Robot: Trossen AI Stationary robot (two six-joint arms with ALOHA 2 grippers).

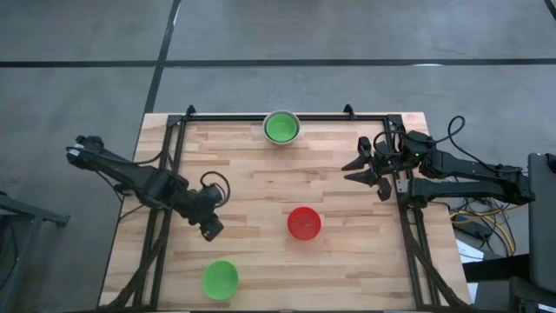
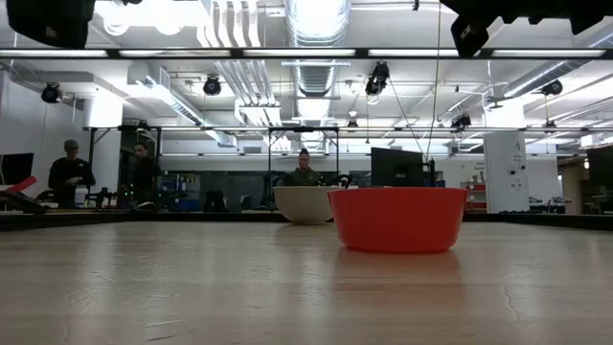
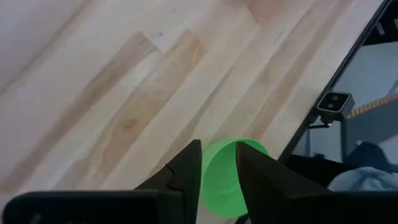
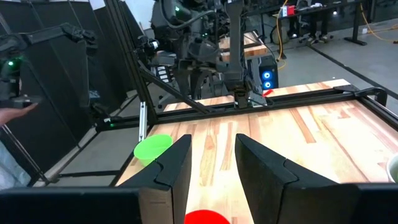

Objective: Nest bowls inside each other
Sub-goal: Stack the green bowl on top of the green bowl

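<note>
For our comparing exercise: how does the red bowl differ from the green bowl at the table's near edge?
The red bowl sits mid-table, away from both arms; the green bowl lies near the edge, just beyond the left gripper. They differ in colour. Both are round, upright, empty and similar in size.

Low view: the red bowl hides part of the pale bowl behind it; the pale bowl's contents are not visible from table height. The people in the room beyond can be made out.

Left wrist view: the green bowl is partly covered by the left gripper fingers.

Right wrist view: the red bowl and a pale bowl rim are cut off at the edges.
</note>
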